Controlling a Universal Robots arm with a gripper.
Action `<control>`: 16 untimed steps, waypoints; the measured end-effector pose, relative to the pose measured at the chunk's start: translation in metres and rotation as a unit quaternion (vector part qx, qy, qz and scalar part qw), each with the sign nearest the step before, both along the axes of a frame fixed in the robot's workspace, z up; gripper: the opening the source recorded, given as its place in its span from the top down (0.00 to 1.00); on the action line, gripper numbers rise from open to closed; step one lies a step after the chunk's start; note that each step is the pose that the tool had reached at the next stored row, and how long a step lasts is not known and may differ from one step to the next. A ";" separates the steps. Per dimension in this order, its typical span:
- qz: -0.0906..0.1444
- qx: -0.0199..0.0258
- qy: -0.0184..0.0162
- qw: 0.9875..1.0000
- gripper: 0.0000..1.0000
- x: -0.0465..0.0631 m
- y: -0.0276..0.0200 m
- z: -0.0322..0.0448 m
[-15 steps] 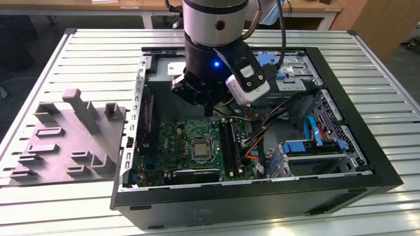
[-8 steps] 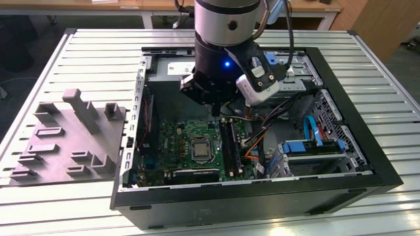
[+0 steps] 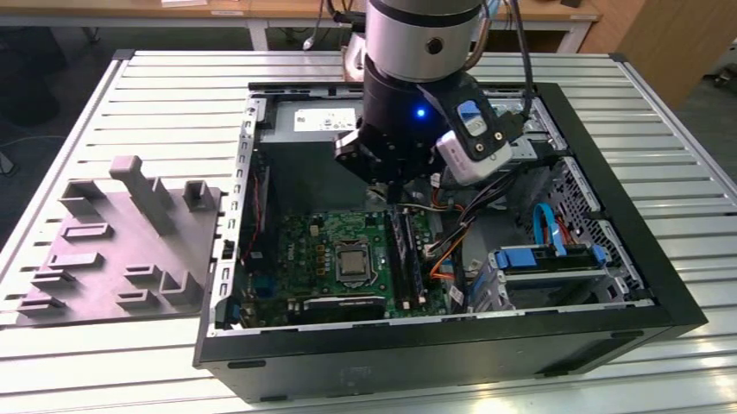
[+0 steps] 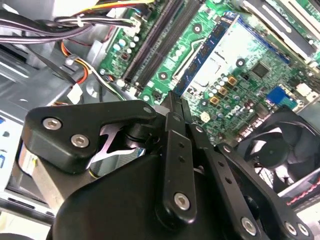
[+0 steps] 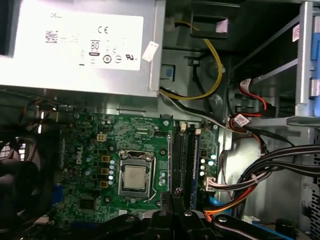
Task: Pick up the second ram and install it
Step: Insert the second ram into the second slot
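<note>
Barely a sliver shows between the fingers of the pincer, which hangs inside the open computer case, above the far end of the black memory slots on the motherboard. In the second wrist view the second ram runs on from the fingertips as a thin blue-green strip. It is seemingly nipped between them, though the black linkage hides the contact itself. In the exterior view the fingers show as a dark prong below the arm's body. The grey tray sits well apart, at the exterior view's left.
</note>
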State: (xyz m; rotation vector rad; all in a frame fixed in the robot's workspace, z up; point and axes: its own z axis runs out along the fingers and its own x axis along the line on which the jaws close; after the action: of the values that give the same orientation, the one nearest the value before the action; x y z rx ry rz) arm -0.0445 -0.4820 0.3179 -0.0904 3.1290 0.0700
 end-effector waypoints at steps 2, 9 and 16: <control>0.000 0.000 0.000 1.000 0.89 0.004 0.0000 -0.0003; 0.000 0.001 0.000 1.000 0.89 0.008 0.0001 -0.0017; 0.000 0.002 0.000 1.000 0.89 0.008 0.0000 -0.0062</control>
State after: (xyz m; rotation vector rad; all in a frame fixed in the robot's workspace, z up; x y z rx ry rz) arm -0.0362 -0.4820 0.3117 -0.0896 3.1288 0.0748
